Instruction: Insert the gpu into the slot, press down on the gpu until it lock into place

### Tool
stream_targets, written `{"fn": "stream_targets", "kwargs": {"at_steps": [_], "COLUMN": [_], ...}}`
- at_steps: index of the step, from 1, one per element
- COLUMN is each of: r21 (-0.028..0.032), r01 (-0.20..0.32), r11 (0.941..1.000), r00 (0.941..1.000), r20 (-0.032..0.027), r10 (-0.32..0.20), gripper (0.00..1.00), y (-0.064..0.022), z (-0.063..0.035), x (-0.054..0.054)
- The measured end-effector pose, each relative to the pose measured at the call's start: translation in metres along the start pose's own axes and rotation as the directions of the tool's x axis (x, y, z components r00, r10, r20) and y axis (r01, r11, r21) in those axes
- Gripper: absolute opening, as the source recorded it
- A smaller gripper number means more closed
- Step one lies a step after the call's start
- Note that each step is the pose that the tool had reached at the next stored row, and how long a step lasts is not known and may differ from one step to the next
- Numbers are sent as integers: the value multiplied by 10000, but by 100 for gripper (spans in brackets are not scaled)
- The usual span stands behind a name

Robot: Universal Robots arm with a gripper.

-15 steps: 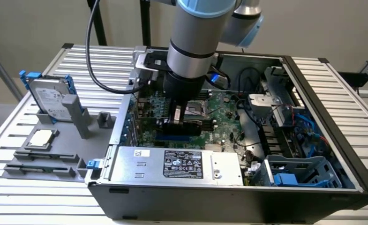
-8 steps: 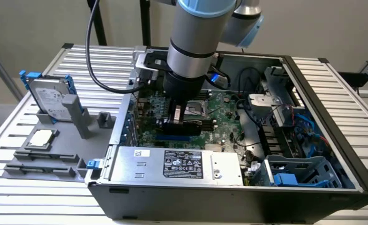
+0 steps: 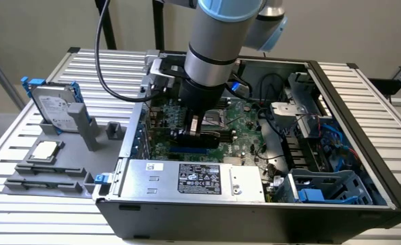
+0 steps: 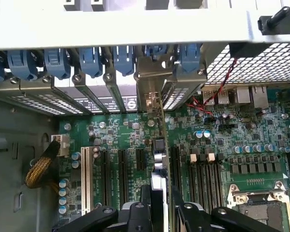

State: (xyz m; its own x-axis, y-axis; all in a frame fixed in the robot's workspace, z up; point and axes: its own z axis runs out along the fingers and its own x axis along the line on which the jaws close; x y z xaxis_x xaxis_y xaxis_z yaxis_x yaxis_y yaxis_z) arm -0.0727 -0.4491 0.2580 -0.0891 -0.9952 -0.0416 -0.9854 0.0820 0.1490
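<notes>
Gripper (image 3: 194, 133) and arm are seen at the centre of the exterior view, reaching straight down into an open computer case (image 3: 363, 168) that lies on a slatted metal table (image 3: 23, 214). The gripper is closed on the card (image 3: 202, 133), a thin dark board held on edge just above the green motherboard (image 3: 244, 120). Directly below it, a little toward the lower edge of the frame, a short stretch of the blue slot (image 3: 186, 151) is visible; whether the card's edge already touches the slot cannot be told from here.

In the wrist view the gripper (image 4: 162, 205) sits at the bottom centre, its two black fingers (image 4: 146, 198) pinched narrowly on the card (image 4: 160, 145), which is seen edge-on and runs up the middle of the frame to its metal bracket (image 4: 152, 79) at the rear wall of the case. The card stands upright among the parallel black connector rows (image 4: 122, 166), with a white connector (image 4: 85, 176) well off to its side.

A silver labelled power supply (image 3: 193, 178) fills the lower centre of the exterior view, inside the case. At the left of that view, a grey holder (image 3: 57, 168) on the table carries a hard drive (image 3: 55, 107) standing upright and a processor chip (image 3: 45, 150) lying flat
</notes>
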Motion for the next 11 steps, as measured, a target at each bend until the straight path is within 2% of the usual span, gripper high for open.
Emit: {"fn": "stream_targets", "kwargs": {"at_steps": [3,8,11], "r21": [-75,-155,-205], "r01": [-4,-14,-26], "r11": [10000,9999,9998], "r00": [10000,10000,10000], "r20": [-8,-19,-74], "r10": [4,13,25], "gripper": [26,26,26], "y": [-63,-78,-97], "z": [-10,-13,-15], "x": [-5,-6,-7]}}
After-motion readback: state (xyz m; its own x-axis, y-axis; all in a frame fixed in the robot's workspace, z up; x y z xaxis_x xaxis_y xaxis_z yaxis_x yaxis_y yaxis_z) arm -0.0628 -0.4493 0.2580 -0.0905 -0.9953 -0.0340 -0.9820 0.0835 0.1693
